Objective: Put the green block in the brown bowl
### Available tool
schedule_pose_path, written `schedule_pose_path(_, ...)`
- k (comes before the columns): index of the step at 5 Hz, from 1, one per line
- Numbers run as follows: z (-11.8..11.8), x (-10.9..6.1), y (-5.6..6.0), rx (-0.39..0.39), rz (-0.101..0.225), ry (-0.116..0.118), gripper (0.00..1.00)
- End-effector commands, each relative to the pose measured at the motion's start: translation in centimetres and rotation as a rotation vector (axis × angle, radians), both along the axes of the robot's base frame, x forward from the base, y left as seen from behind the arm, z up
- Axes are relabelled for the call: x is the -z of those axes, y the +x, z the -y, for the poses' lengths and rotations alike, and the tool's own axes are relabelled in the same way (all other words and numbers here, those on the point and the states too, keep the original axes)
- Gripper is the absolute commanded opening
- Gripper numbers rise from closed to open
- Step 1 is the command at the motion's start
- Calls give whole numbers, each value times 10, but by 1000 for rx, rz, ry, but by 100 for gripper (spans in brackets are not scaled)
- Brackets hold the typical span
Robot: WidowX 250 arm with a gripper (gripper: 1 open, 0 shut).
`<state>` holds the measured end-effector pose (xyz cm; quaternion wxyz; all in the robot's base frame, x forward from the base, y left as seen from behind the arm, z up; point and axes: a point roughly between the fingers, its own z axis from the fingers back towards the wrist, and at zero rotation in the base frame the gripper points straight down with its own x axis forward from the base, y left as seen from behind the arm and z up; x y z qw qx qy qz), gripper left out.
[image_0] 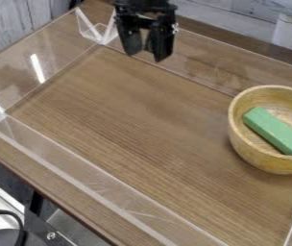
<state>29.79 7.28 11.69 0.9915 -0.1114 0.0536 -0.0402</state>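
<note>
The green block (pixel 276 130) lies flat inside the brown bowl (pixel 244 142), which stands at the right side of the wooden table. My gripper (pixel 148 43) hangs at the top of the view, far to the left of the bowl, pointing down. Its two dark fingers stand apart with nothing between them, so it is open.
A low clear plastic wall (pixel 123 197) rings the wooden tabletop (pixel 123 115). A folded clear piece (pixel 97 29) sits at the far corner just left of the gripper. The table's front edge drops off at the lower left.
</note>
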Motion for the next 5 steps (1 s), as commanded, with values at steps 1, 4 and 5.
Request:
schedule_pose_path(1,-6,-28,4,-4,88,34,100)
schedule_pose_path(4,13,-25,22,7,184,21,100)
schedule_pose_path(5,12,-23,12,42,137,114,100)
